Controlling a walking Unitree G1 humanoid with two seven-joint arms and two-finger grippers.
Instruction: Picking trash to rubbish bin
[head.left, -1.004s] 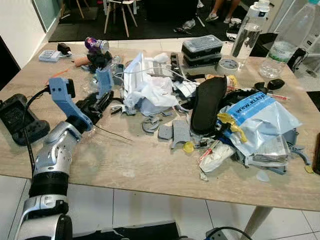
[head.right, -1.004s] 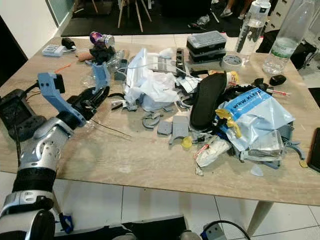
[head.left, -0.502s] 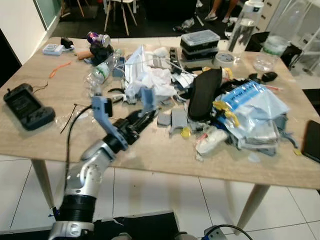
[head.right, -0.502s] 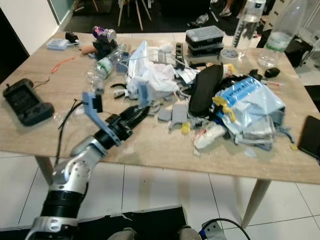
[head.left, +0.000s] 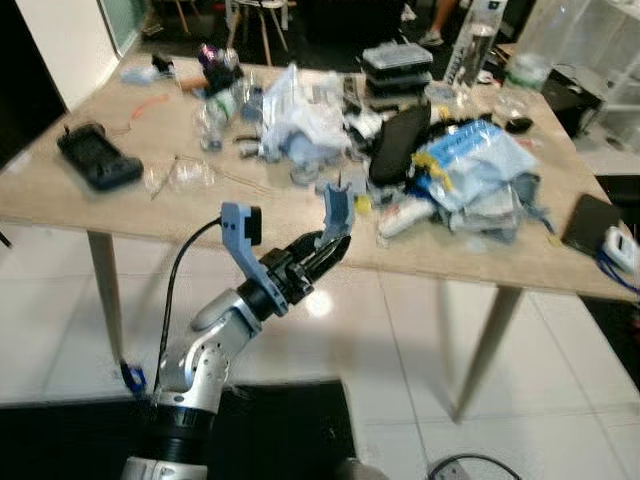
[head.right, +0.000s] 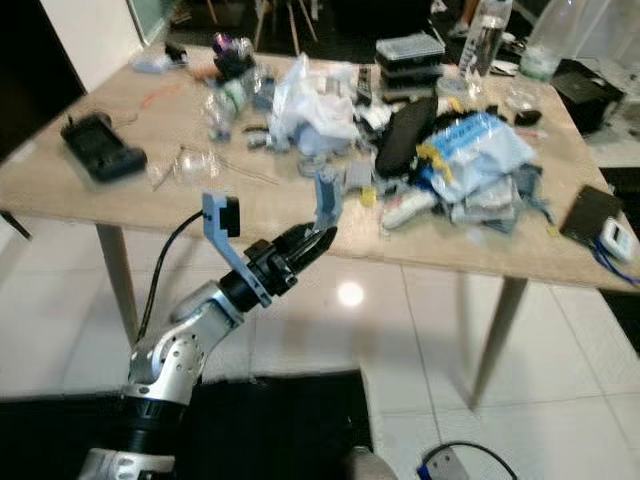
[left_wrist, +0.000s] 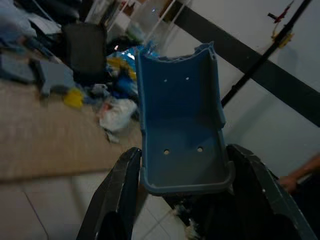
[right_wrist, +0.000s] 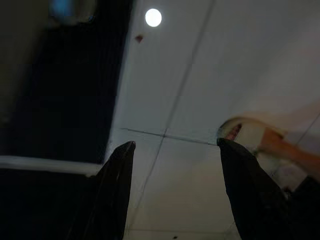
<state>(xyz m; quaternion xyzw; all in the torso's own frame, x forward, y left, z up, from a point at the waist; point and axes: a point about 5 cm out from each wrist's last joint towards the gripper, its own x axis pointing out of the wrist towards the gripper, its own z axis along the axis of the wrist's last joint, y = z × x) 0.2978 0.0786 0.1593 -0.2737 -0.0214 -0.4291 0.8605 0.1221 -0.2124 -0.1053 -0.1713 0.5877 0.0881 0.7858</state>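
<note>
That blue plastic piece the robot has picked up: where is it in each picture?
Left eye view: blue plastic piece held in the left gripper, before the table edge.
Right eye view: same piece, at centre.
Left wrist view: the piece between the two black fingers.
Right wrist view: floor tiles.
Shared landmark: light blue bag.

Soft blur, dim wrist views

Left gripper (head.right: 318, 238), fingers closed on an upright blue plastic piece (head.right: 326, 201), held in front of the table edge. Cluttered wooden table (head.right: 120, 195) behind; white tiled floor (head.right: 400, 340) below.
</note>
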